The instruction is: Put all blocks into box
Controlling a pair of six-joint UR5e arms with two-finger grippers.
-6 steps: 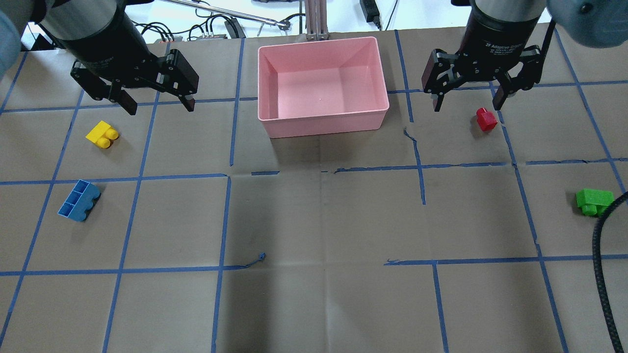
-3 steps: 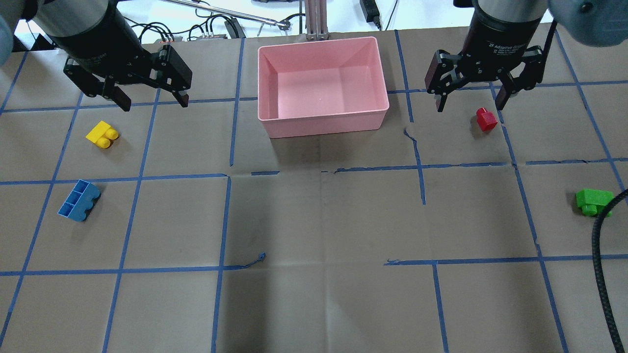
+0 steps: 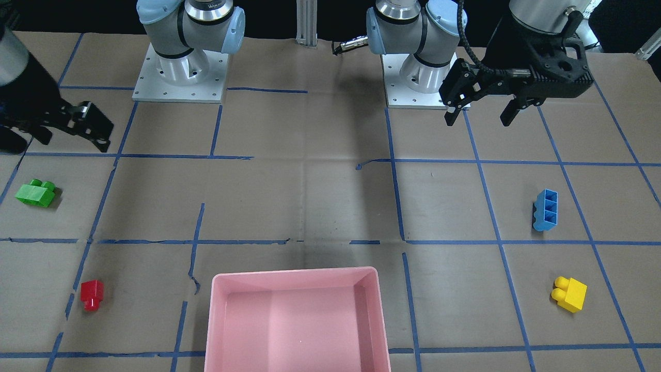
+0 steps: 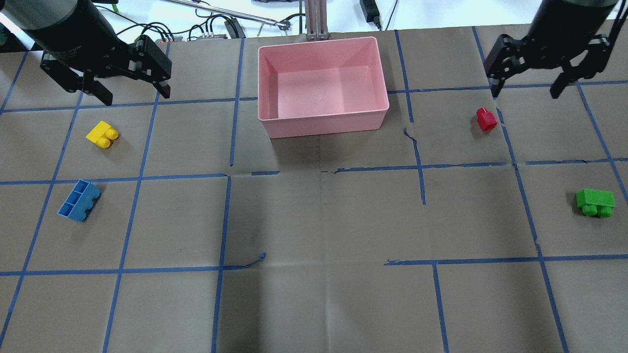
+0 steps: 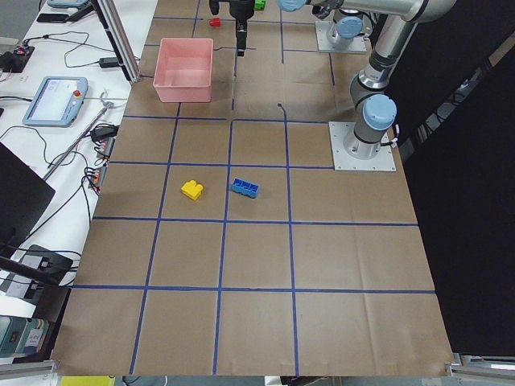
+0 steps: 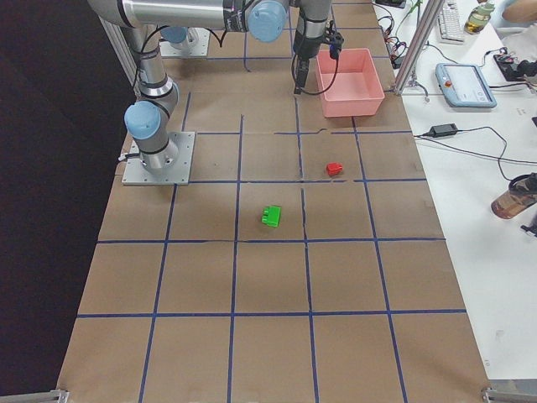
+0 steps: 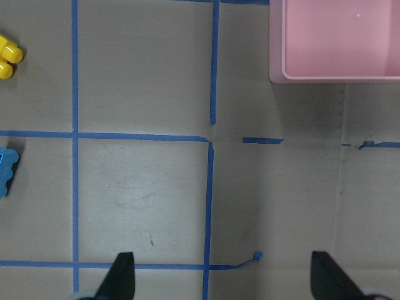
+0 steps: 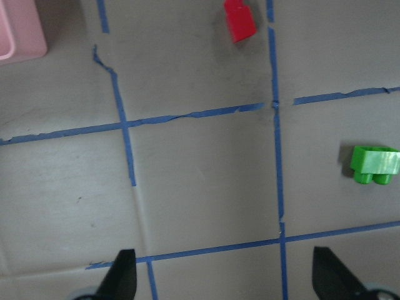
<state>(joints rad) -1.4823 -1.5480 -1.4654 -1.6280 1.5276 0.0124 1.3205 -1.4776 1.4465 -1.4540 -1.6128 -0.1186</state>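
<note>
Two grippers hang above the desk point(image 4: 319, 220), one on each side. The left gripper point(image 4: 136, 96) is spread wide with nothing between its fingers, over the far left part of the desk. Just nearer the robot than it lies one yellow two-stud brick point(image 4: 102, 134), on its side. Nearer again, and a little further left, is one blue three-stud brick point(image 4: 79, 200), also tipped over so that its three hollow cells show.

The right gripper point(image 4: 524, 93) is likewise wide open and empty, over the far right part of the desk. One small red one-stud brick point(image 4: 486, 119) lies just nearer than it and slightly to its left, apart from the fingers. One green two-stud brick point(image 4: 595, 201) lies well nearer the robot, close to the right edge.

That makes four bricks, two on each side, all resting on the brown paper with its blue tape grid. The one pink box point(image 4: 321, 122) stands at the far middle of the desk, between the two grippers, well apart from every brick.
</note>
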